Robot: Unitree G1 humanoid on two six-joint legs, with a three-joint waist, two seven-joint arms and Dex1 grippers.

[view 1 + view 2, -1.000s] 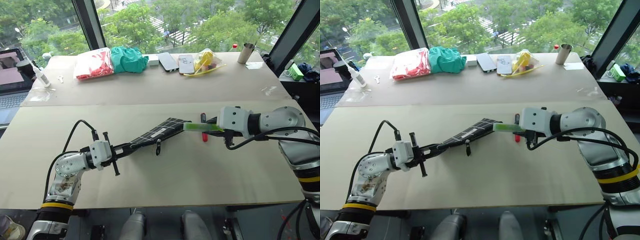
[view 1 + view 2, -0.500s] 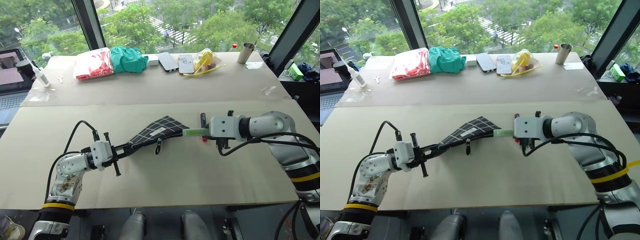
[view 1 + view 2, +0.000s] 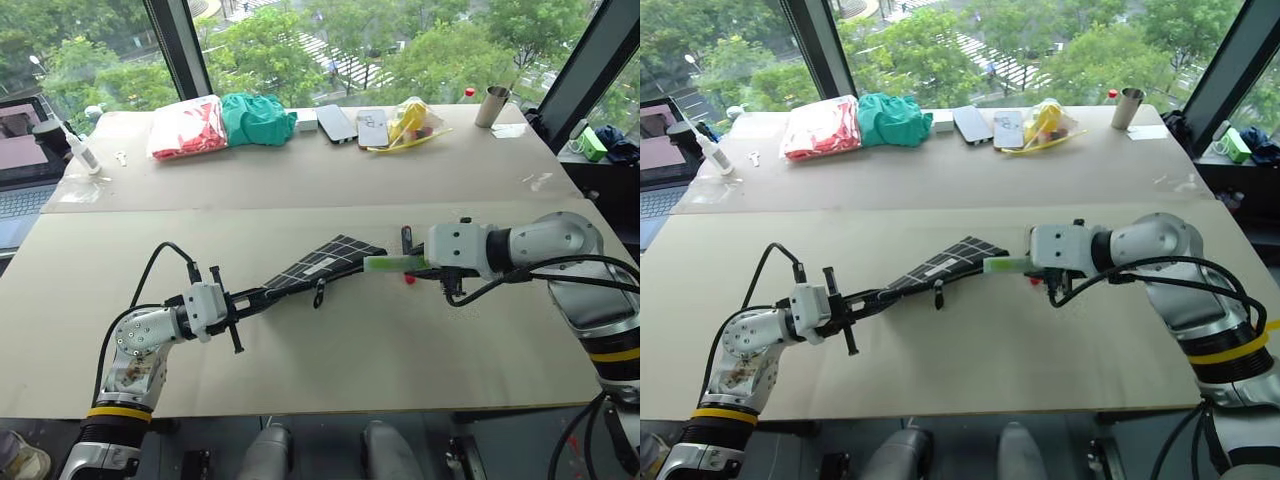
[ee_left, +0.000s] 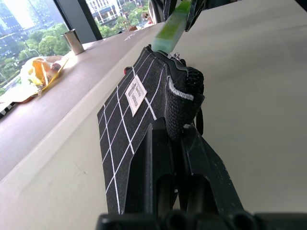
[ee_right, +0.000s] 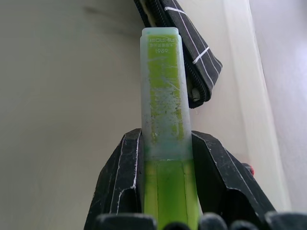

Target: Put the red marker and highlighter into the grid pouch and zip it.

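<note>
Pinching the floppy black grid-lined fabric pouch (image 3: 325,257) by its corner, the left pincer (image 3: 250,297) is clamped; the right pincer (image 5: 165,158) grips the light, rigid, slick neon-green highlighter (image 5: 163,91) mid-barrel.

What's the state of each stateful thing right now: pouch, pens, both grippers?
Black white-grid fabric pouch: held up off the table at one end, mouth unzipped.
Chunky neon-green highlighter: gripped, pale cap end at the pouch mouth, not inside yet.
Slim red marker with black upper part: lying on the table, mostly hidden.
Left gripper: shut on pouch.
Right gripper: shut on highlighter.
</note>
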